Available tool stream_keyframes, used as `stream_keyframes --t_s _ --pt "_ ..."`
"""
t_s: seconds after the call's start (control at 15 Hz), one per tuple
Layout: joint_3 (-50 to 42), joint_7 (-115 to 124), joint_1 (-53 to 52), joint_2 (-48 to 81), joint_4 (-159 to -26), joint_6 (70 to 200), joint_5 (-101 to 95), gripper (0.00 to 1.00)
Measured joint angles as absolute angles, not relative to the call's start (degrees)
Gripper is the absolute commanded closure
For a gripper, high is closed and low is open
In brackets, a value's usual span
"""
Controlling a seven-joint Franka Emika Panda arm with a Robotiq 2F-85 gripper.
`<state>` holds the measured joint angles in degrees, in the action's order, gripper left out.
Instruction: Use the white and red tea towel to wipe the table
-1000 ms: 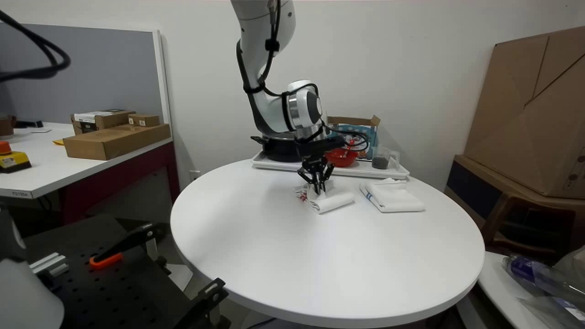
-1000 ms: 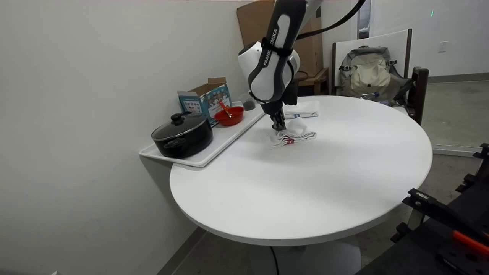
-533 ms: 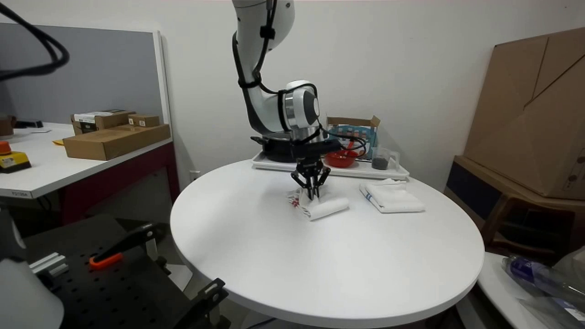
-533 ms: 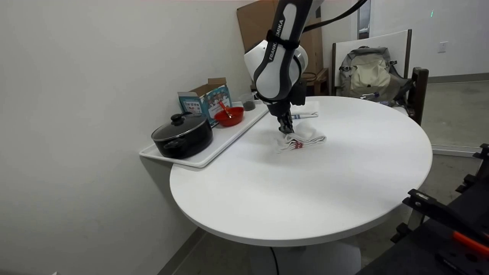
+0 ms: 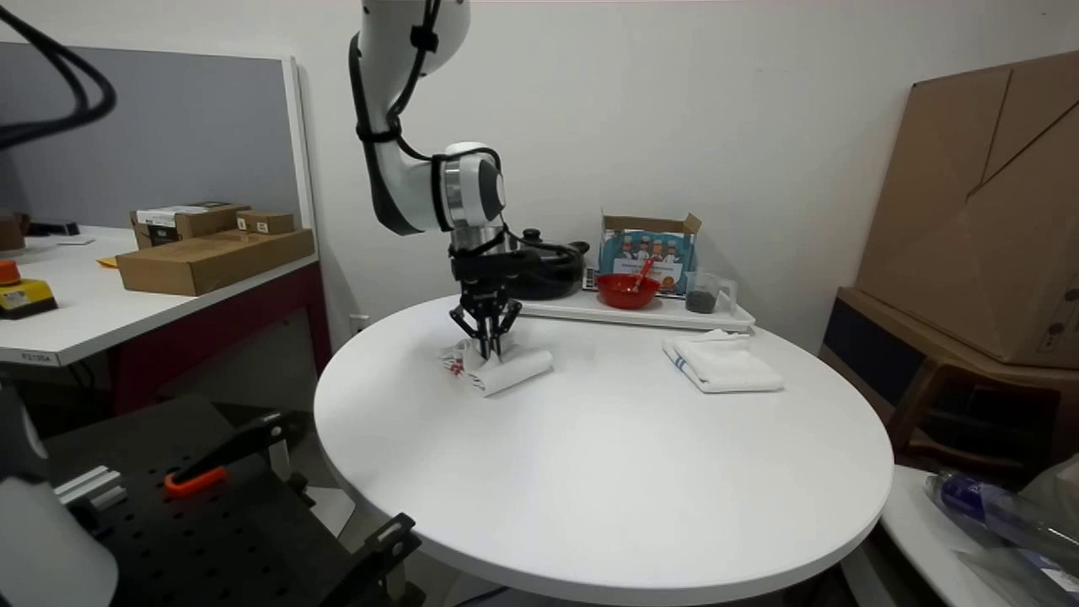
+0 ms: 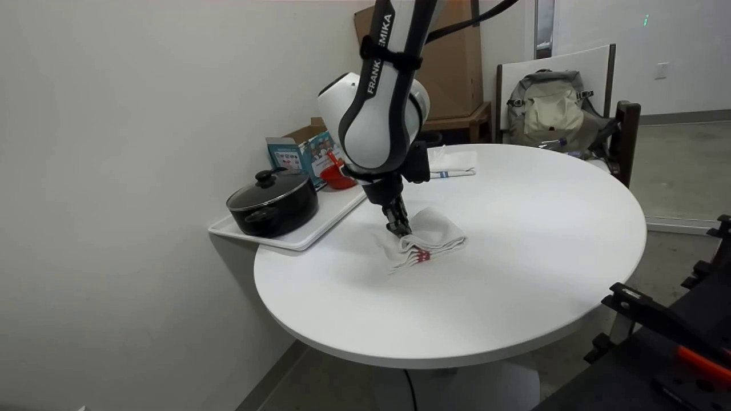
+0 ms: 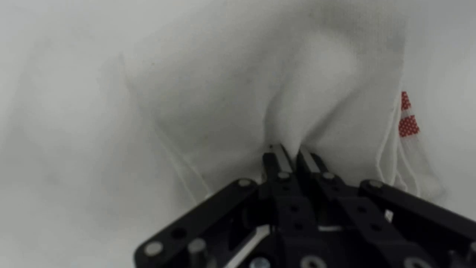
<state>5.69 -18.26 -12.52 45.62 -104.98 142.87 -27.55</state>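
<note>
Just left of frame centre in an exterior view, the white and red tea towel (image 5: 516, 370) has slid leftward over the white table (image 5: 607, 489), a fold pinched in the narrow-set gripper (image 5: 490, 354), so wiping appears under way

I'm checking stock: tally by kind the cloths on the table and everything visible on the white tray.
Cloths: 2 (white and red tea towel, blue-striped cloth)
Black pot: 1
Red bowl: 1
Utensil: 1
Open box: 1
Clear cup: 1
Total: 7
</note>
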Motion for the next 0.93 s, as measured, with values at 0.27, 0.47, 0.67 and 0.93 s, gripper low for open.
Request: stream_keyframes --t_s 0.27,0.47,0.67,0.93 --pt "7.76 -17.71 -17.88 44.23 -108.25 143.71 -28.31 0.95" --pt "9.18 -17.15 -21.57 43.16 -110.73 144.20 -29.12 0.95" --pt "10.20 -16.99 -24.24 42.01 -113.29 144.51 -30.28 0.95" --pt "9.97 -16.99 -24.60 40.71 -116.26 147.41 -32.74 0.95"
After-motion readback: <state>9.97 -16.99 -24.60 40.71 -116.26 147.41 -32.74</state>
